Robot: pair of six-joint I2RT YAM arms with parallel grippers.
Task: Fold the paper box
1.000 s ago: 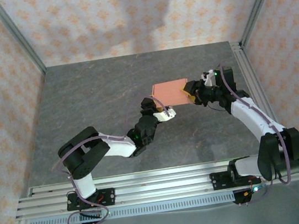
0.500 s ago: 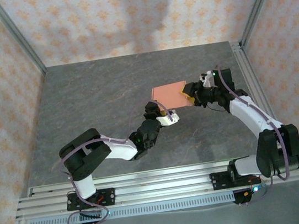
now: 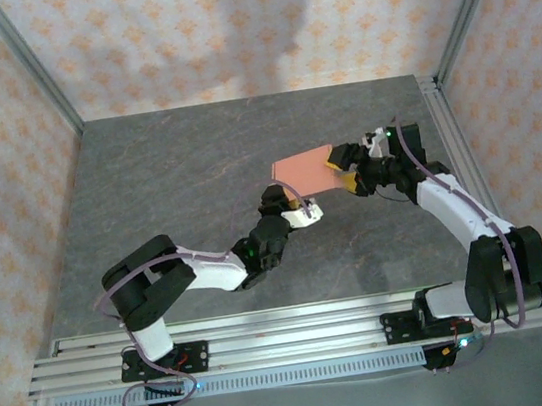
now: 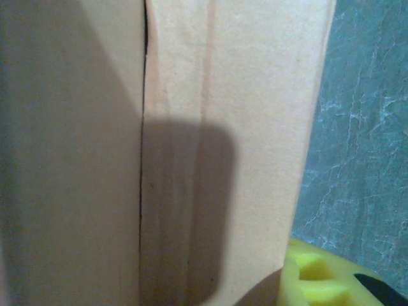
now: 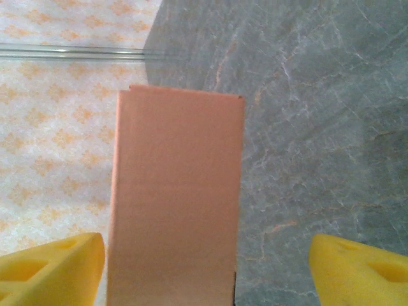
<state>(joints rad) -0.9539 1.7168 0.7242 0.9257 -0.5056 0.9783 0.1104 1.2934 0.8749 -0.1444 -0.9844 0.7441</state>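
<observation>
One paper box (image 3: 304,171), two arms (image 3: 209,265) (image 3: 447,200)

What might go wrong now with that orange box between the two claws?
The right gripper stands open around the paper box, so only the left gripper seems to grip it, at its near edge. The box might sag or slip out. If the right gripper closes off-centre, it may dent the thin card.

The left arm (image 3: 211,267) and right arm (image 3: 453,203) have white links, black joints and black bases (image 3: 162,362). Grey-purple cables (image 3: 130,405) loop along them. The finger pads (image 5: 51,268) are yellow foam with cut-outs. A green light (image 3: 379,133) glows on the right arm.
</observation>
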